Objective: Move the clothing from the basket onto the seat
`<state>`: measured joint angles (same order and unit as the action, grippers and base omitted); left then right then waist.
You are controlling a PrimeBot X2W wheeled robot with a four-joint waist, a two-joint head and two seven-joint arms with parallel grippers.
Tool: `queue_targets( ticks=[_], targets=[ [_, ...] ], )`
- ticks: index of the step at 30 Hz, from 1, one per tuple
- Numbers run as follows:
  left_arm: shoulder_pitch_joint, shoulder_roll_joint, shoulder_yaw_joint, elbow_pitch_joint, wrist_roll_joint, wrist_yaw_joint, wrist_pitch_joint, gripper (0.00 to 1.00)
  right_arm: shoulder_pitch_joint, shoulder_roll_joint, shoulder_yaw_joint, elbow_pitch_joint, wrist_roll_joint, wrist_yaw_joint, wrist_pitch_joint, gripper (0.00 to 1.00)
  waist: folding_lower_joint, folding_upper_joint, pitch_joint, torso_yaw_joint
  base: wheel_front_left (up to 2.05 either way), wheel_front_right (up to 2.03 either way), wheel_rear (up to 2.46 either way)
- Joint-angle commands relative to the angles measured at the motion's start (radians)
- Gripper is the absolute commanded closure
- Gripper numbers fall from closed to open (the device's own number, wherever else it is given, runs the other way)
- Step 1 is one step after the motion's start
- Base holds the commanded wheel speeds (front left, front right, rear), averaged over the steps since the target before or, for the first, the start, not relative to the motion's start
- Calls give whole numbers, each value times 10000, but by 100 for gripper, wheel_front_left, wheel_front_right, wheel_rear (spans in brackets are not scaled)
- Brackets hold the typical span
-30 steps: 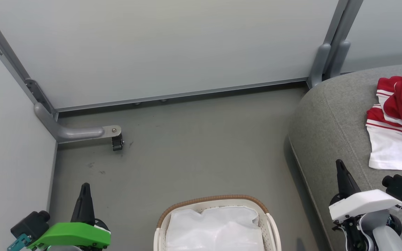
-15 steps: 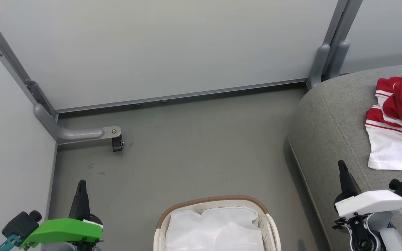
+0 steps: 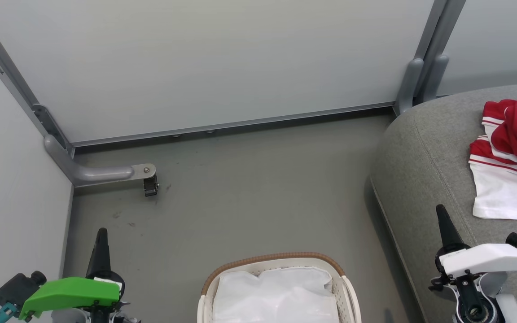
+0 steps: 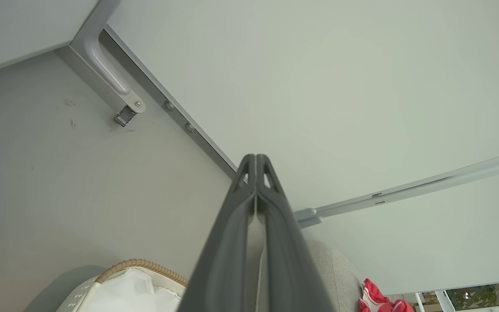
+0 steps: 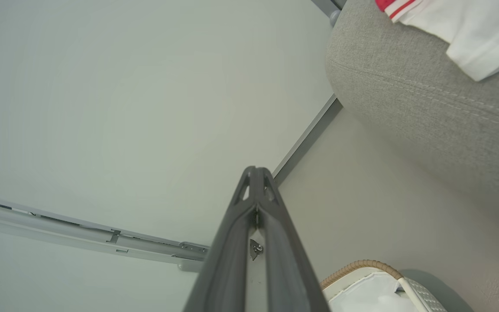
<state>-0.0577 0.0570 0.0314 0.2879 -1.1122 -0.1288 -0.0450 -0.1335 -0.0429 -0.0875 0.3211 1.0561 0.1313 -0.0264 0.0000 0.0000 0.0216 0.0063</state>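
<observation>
The red and white clothing point(image 3: 510, 157) lies in a heap on the grey seat point(image 3: 424, 157) at the right. The white basket point(image 3: 276, 262) with its brown rim stands on the floor at the bottom centre, and a plain white cloth point(image 3: 276, 296) lies in it; I see no red in it. My left gripper point(image 3: 102, 233) is shut and empty at the lower left, left of the basket. My right gripper point(image 3: 440, 210) is shut and empty over the seat's front edge, below and left of the clothing. The clothing point(image 5: 448, 26) and the seat point(image 5: 427, 117) also show in the right wrist view.
Pale partition walls point(image 3: 204, 63) close the floor at the back and left. A grey foot with a small caster point(image 3: 151, 186) sticks out from the left corner. Another grey post foot point(image 3: 413, 83) stands beside the seat's far end. Grey floor point(image 3: 249, 188) lies between basket and wall.
Both grippers have barely moved in the head view, the left one slightly further left. The clothing, basket and seat have stayed put.
</observation>
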Motion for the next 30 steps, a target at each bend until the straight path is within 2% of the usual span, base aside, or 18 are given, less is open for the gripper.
queue_targets(
  ticks=[1,30],
  targets=[
    [-290,108,60,-151,-270,-17,62,100,36,-72,-42,-157,293,-4,61,100,0,0,-4,-1,0,0,0],
    [-435,105,379,-308,-2823,-25,792,100,164,-86,-172,-495,3048,-6,782,100,0,0,-86,-29,0,0,0]
  ],
)
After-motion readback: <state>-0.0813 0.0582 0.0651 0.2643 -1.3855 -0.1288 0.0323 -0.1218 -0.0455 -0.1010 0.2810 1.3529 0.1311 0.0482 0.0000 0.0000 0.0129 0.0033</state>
